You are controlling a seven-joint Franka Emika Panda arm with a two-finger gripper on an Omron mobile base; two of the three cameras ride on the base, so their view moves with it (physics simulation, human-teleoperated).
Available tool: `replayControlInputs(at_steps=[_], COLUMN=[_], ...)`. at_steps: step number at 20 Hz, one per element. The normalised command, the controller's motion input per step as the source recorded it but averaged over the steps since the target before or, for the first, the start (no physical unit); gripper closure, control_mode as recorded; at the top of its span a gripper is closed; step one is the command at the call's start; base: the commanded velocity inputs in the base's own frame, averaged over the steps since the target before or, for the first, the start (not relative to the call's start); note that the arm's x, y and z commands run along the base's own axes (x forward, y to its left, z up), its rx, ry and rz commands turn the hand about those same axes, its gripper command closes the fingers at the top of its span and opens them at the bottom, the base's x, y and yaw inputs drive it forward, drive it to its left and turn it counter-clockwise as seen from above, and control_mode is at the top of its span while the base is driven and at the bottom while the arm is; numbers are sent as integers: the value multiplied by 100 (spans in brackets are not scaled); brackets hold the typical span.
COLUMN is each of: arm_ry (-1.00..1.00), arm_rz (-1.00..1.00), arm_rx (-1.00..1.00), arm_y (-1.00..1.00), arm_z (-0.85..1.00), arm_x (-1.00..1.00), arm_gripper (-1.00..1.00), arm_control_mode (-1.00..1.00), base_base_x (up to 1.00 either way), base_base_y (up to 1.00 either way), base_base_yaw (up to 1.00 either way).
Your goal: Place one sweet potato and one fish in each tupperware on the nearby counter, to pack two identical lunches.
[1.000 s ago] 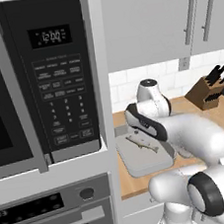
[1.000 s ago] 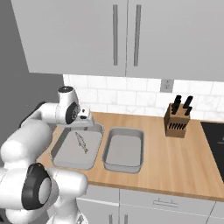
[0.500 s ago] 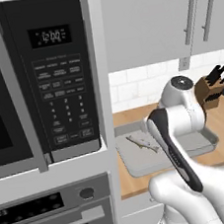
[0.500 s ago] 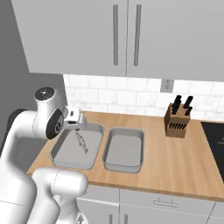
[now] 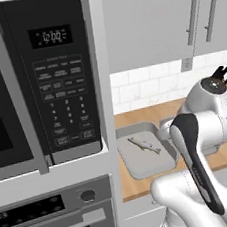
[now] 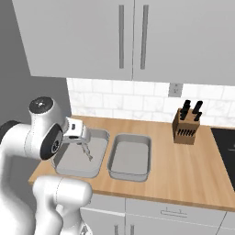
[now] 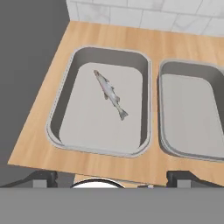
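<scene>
White tile runs behind the counter (image 6: pixel 183 160), with grey cabinets (image 6: pixel 133 41) above and a knife block (image 6: pixel 186 126) standing well off to the gripper's right. At the near left a microwave (image 5: pixel 55 77) shows "12:00" on its display; the small print on its buttons is too fine to read, and the oven (image 5: pixel 53 218) below it has a lit readout I cannot make out.

Two grey tubs sit side by side on the counter, close together, their rims nearly touching. The left tub (image 7: pixel 61 109) holds one fish (image 7: pixel 110 93), lying flat and slanted across the tub's floor, apart from every wall. The right tub (image 6: pixel 131 169) has nothing in it that I can see.

The gripper (image 6: pixel 85 148) hangs short of the left tub, on my side of it and clear of the fish, its jaws spread wide with nothing between them. From the hand view the fish lies straight ahead of the dark fingertips (image 7: pixel 43 178), in the middle of the tub, with the right tub just off to the gripper's right.
</scene>
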Motion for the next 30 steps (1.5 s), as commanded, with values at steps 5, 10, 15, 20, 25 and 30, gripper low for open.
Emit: replayControlInputs(at_steps=[5,10,15,20,25,30], arm_ry=[13,12,0,0,0,0], arm_rz=[-1,0,0,0,0,0], arm_rx=[1,-1,0,0,0,0], arm_y=[-7,0,0,0,0,0], arm_z=[52,1,0,0,0,0], arm_x=[-53,-35,0,0,0,0], arm_gripper=[-100,-100,-100,-100,-100,-100], arm_control_mode=[-100,100,100,100,100,100], base_base_x=[0,-15,-100,-93,-44,-16], base_base_y=[0,0,0,22,85,85], base_base_yaw=[0,0,0,9,37,45])
